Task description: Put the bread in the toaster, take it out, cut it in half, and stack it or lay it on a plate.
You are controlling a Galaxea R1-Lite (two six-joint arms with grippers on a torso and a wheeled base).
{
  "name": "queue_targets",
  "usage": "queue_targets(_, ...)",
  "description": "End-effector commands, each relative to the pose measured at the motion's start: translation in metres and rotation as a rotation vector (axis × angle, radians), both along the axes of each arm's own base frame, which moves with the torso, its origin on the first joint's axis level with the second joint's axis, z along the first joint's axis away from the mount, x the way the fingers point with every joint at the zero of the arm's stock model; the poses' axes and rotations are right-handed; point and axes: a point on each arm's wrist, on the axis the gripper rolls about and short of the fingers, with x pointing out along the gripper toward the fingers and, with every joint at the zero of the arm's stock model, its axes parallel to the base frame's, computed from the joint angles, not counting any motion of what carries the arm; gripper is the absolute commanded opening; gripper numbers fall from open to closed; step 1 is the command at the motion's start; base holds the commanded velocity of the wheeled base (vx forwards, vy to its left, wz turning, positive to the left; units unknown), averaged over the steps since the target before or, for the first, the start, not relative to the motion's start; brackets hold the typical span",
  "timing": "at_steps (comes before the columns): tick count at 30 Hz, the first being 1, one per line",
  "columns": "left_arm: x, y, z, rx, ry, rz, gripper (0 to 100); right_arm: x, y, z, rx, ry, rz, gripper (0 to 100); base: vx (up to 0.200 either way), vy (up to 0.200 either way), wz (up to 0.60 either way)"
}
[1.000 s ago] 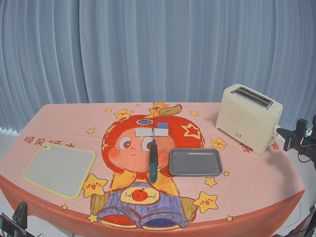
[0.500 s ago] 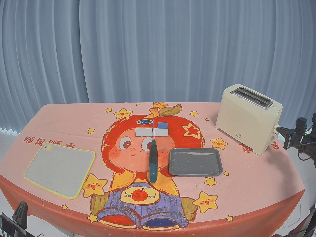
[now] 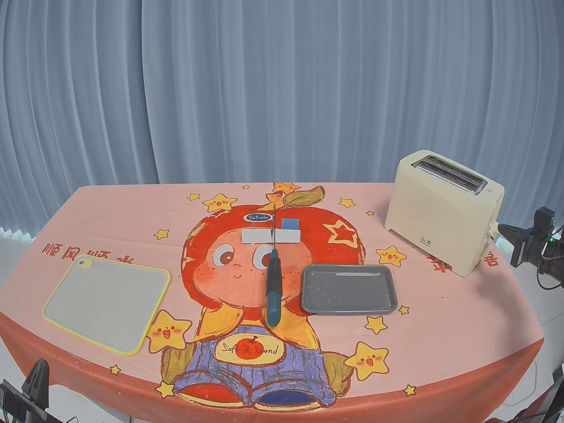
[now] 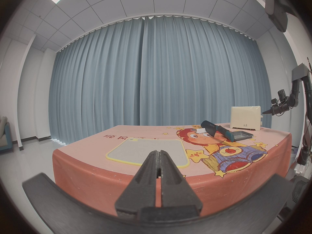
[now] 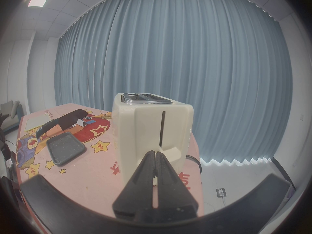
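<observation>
Table [image 3: 446,336] under a pink cartoon cloth, carrying everything below.

Cream toaster [image 3: 440,212] at the table's far right, upright, lever end turned toward the right edge. Lever [image 5: 170,153] low in its slot. Inside of the top slots too dark to read; cannot tell whether the bread is in there.

Grey cutting board [image 3: 106,301] with a yellow rim, flat at the near left, well apart from the rest.

Dark grey plate [image 3: 349,292], a shallow rectangular tray, right of centre, between knife and toaster.

Knife [image 3: 274,283] just beside the plate's left edge, teal handle toward the robot, blade standing on edge and pointing away.

Small white and blue holder [image 3: 255,236] at the centre, straddling the blade.

Right gripper [image 5: 155,156] off the table's right edge, level with the toaster's lever end, tip just in front of the lever; contact not clear. Fingers pressed together, gripping nothing.

Left gripper [image 4: 158,153] low, off the near left corner, facing the cutting board across the table edge. Fingers likewise pressed together, nothing between them.
</observation>
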Motion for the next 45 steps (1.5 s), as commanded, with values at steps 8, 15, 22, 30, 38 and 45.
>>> queue_targets(8, 0.0, 0.0, -0.005, 0.0, 0.001, 0.0, 0, -0.026, 0.002, -0.002, 0.002, 0.005, -0.018, 0, 0.0, 0.0, 0.0)
queue_targets(15, 0.0, 0.0, -0.005, 0.0, 0.001, 0.0, 0, -0.039, 0.006, -0.003, 0.004, 0.007, -0.015, 0, 0.0, 0.0, 0.0)
queue_targets(22, 0.0, 0.0, -0.005, -0.003, 0.0, 0.0, 0, -0.05, 0.01, -0.005, 0.008, 0.013, -0.024, 0, 0.0, 0.0, 0.0)
queue_targets(30, 0.0, 0.0, -0.005, -0.002, 0.0, 0.0, 0, -0.057, 0.012, -0.015, 0.019, 0.054, -0.02, 0, 0.0, 0.0, 0.0)
queue_targets(38, 0.0, 0.0, -0.005, -0.002, 0.0, 0.0, 0, -0.065, 0.016, -0.026, 0.03, 0.104, -0.011, 0, 0.0, 0.0, 0.0)
queue_targets(45, 0.0, 0.0, -0.005, -0.002, 0.0, 0.0, 0, -0.064, 0.016, -0.027, 0.031, 0.11, -0.012, 0, 0.0, 0.0, 0.0)
